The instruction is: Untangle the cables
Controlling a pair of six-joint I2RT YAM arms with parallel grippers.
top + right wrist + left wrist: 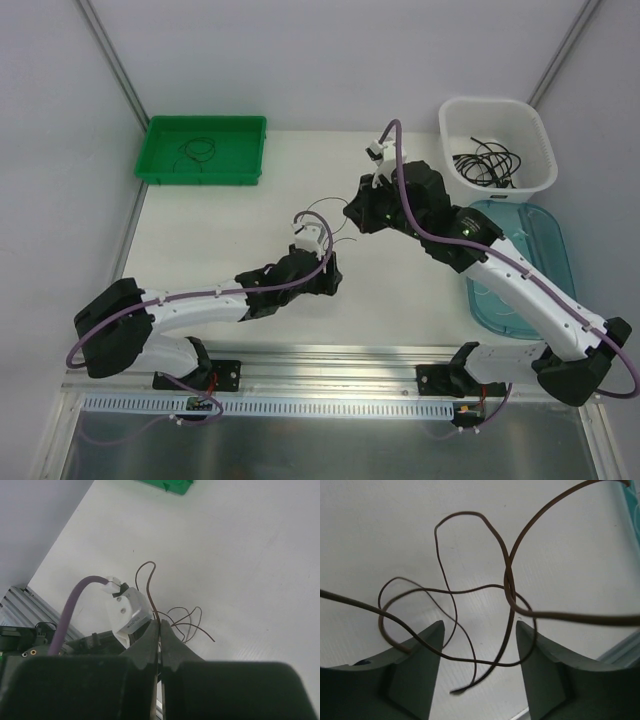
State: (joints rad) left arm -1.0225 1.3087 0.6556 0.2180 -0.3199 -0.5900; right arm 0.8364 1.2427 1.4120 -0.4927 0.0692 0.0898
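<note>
A thin dark brown cable [322, 204] hangs looped over the white table between my two grippers. My right gripper [160, 623] is shut on one strand of the cable [150, 575], which rises from the closed jaws and curls over. In the left wrist view the cable [509, 580] crosses itself in several loops, and strands and a loose end run between the fingers [427, 650] of my left gripper [480, 624], which stands open around them. From above, the left gripper [330, 275] sits just below and left of the right gripper [350, 214].
A green tray [205, 121] at the back left holds one coiled cable [197, 150]. A white basket [497, 103] at the back right holds more black cables [490, 162]. A teal lid [530, 290] lies under the right arm.
</note>
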